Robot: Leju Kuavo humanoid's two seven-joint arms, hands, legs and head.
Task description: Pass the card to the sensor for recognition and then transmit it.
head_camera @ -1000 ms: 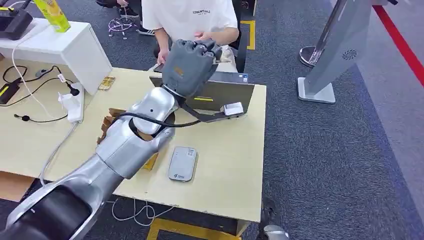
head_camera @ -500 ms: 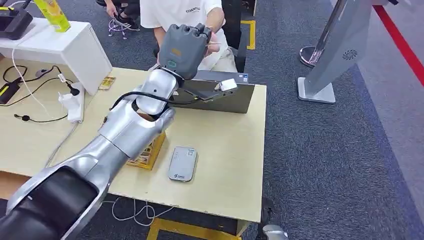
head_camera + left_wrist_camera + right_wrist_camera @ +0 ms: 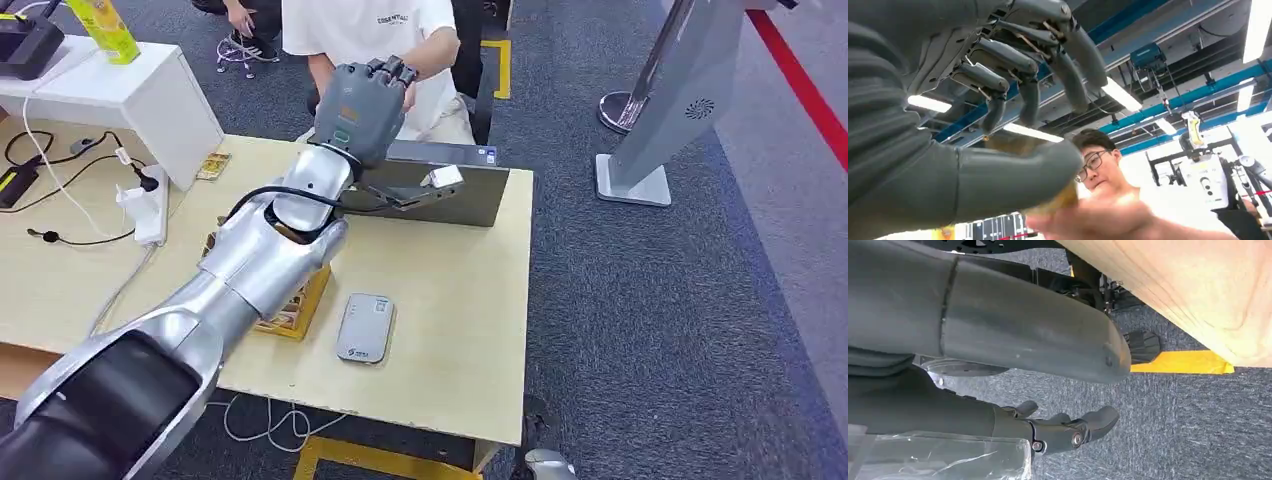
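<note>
Grey left hand (image 3: 362, 105) is stretched out past the table's (image 3: 470, 330) far edge toward a person (image 3: 385, 30), pinching a yellowish card (image 3: 1058, 202) under its thumb while their hand (image 3: 1098, 220) touches it. Sensor (image 3: 364, 327) sits on the table. Right hand (image 3: 1068, 432) hangs loose, holding nothing.

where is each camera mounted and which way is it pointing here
Head view: high on the robot, looking forward and down at the table, the card reader and the left hand raised toward a person.
Left wrist view: behind the left hand, looking up at ceiling lights and that same person.
Right wrist view: behind the right hand, hanging below the table's edge, facing the carpet.
Head and left wrist views share the left hand and person.
</note>
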